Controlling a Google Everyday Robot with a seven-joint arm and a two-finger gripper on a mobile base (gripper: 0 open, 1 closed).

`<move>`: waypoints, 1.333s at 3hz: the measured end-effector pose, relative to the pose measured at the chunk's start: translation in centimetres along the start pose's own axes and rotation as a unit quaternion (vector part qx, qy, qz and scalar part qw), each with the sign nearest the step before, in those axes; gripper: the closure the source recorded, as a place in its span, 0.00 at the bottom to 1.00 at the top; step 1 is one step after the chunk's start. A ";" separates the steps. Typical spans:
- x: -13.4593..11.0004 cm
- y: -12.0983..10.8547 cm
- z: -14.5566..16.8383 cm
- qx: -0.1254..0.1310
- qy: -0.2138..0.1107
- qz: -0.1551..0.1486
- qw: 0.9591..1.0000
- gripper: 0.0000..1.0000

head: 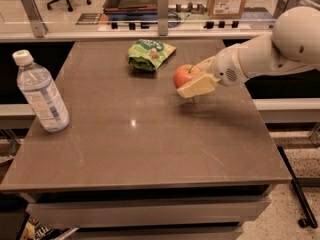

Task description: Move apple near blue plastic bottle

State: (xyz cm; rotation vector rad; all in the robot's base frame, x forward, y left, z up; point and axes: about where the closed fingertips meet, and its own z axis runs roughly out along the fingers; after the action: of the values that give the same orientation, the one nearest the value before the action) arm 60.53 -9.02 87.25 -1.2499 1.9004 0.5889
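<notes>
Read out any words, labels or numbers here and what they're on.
No text is legible.
Label on the blue plastic bottle: blurred.
Print on the green snack bag: blurred.
Sticker on the cardboard box: too small.
The gripper, holding the apple right of that bag: no markings.

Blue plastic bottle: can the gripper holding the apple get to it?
Probably yes: the gripper grips the apple right of centre; the table between it and the blue plastic bottle is bare, and the green bag lies behind that line.

The arm [260, 56] extends in from right — gripper [190, 80] aloft, clasping apple [183, 74].
</notes>
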 end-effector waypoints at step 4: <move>-6.1 13.3 9.7 -0.027 0.026 -0.049 0.998 1.00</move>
State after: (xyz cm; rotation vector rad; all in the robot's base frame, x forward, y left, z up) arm 53.16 6.86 85.89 -1.3974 1.8635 0.5640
